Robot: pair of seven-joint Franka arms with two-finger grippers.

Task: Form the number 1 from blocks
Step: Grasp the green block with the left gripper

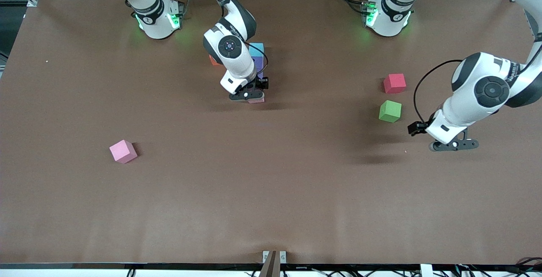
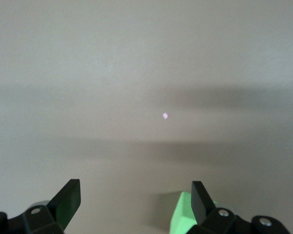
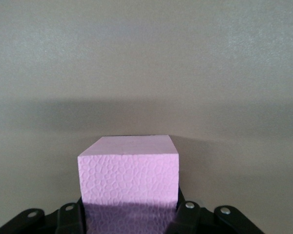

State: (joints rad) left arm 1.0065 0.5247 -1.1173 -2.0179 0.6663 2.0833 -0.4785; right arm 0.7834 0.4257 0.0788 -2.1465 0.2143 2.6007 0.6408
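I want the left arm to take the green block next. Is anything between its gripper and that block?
Nothing visible. The left gripper hangs open over bare table toward the left arm's end, with the green block beside it. The red block lies farther from the front camera than the green one, out of the path.

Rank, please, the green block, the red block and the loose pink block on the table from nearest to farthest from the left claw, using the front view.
Measured from the left claw, which hovers at the left arm's end of the table:
1. Green block, beside the claw.
2. Red block, just farther from the front camera than the green one.
3. Loose pink block, toward the right arm's end.
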